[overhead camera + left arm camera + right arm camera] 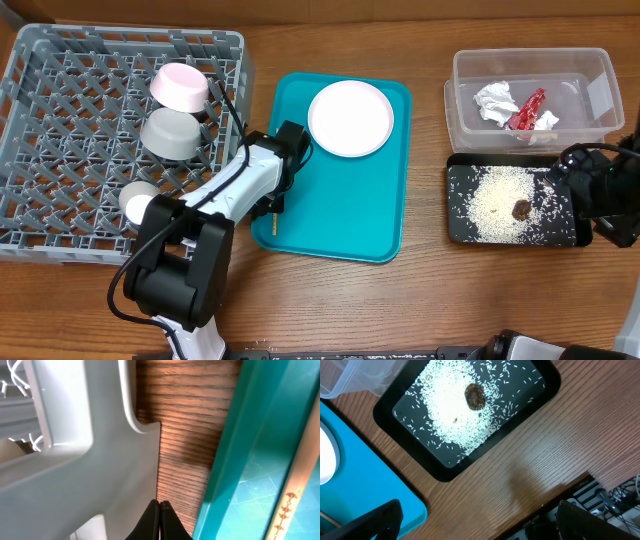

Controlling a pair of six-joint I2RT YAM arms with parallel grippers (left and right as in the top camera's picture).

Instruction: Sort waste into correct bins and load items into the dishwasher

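The grey dishwasher rack [60,150] holds a small pink bowl [180,87], a grey metal bowl [173,133] and a small white cup [138,200]. The large white plate [350,118] and the thin wooden stick [273,224] lie on a teal tray [340,225]. My left gripper [160,506] is shut on nothing, low over the strip of table between rack [75,460] and tray, left of the stick [295,485]. Tissue [496,102] and red wrapper [527,110] lie in the clear tub [600,95]. Rice [495,200] and a brown lump [521,209] lie in the black tray [455,205]. My right gripper [480,525] is open and holds nothing.
In the overhead view the right arm [590,190] hangs over the right end of the black tray. The right wrist view shows bare wood between the black tray [395,425] and the table's front edge, with cables [620,500] beyond it. The left arm [215,195] crosses the rack's right edge.
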